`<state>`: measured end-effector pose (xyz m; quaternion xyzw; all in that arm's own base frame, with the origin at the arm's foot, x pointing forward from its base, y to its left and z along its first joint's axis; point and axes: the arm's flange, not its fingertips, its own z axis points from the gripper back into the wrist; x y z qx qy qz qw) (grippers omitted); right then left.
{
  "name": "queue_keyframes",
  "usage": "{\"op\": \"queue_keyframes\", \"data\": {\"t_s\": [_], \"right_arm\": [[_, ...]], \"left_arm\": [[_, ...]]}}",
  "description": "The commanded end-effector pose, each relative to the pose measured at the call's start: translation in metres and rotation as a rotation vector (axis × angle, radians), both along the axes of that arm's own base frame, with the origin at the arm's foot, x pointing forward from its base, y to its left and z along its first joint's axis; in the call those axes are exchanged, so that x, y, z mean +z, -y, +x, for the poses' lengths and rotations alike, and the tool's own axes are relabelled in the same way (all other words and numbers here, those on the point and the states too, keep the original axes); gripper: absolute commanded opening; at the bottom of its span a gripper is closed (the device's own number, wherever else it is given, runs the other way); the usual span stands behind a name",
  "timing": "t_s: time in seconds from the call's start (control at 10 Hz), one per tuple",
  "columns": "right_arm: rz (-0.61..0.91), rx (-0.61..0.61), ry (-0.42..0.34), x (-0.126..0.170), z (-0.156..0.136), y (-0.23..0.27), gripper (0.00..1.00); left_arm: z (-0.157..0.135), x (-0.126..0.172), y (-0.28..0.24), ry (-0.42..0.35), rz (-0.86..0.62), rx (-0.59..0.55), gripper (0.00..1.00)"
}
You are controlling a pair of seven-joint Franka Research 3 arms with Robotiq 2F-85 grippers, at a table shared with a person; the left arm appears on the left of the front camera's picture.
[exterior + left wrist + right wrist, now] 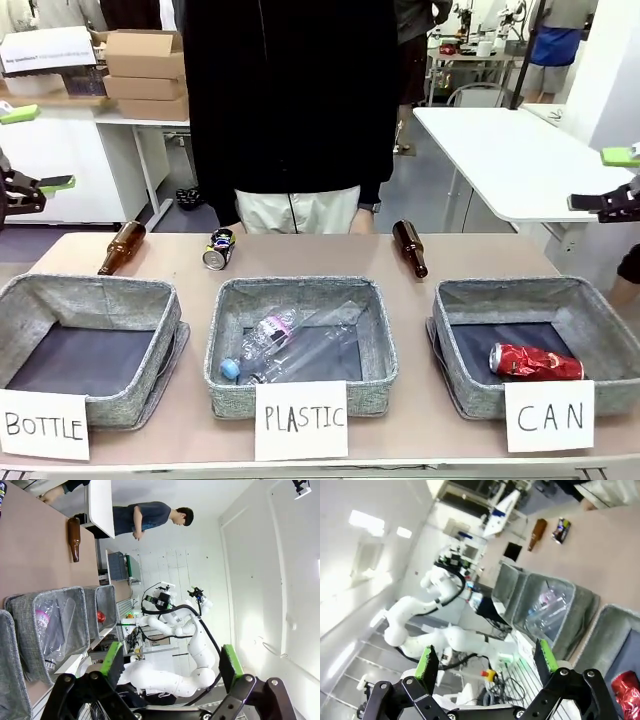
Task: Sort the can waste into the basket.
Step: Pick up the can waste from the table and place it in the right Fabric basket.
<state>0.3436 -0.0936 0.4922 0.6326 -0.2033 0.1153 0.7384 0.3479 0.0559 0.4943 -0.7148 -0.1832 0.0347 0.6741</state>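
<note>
Progress half done: red can (535,362) lies in CAN basket (472,395), lower right; black can (218,248) lies on counter (320,258), upper centre-left. Wide open and empty: left claw (35,148), right claw (605,180). Next move likely needs a reach to black can.

On the tan table (320,255), one brown glass bottle (121,247) is laid at the far left and another brown glass bottle (410,248) right of centre. Clear plastic bottles (290,345) are contained in the middle grey woven basket (230,388), carded "PLASTIC"; a like grey basket (90,286), carded "BOTTLE", is set at the left.
</note>
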Motion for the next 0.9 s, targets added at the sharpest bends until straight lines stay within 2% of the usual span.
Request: {"op": "queue_keyframes", "data": {"t_s": [0.0, 0.8], "right_arm": [[-0.064, 0.018, 0.029, 0.0076, -0.0056, -0.0008, 1.00], [-0.064, 0.018, 0.029, 0.0076, -0.0056, -0.0008, 1.00]], "left_arm": [[-0.0028, -0.0008, 0.0008, 0.019, -0.007, -0.008, 1.00], [-0.0028, -0.0008, 0.0008, 0.019, -0.007, -0.008, 1.00]]}}
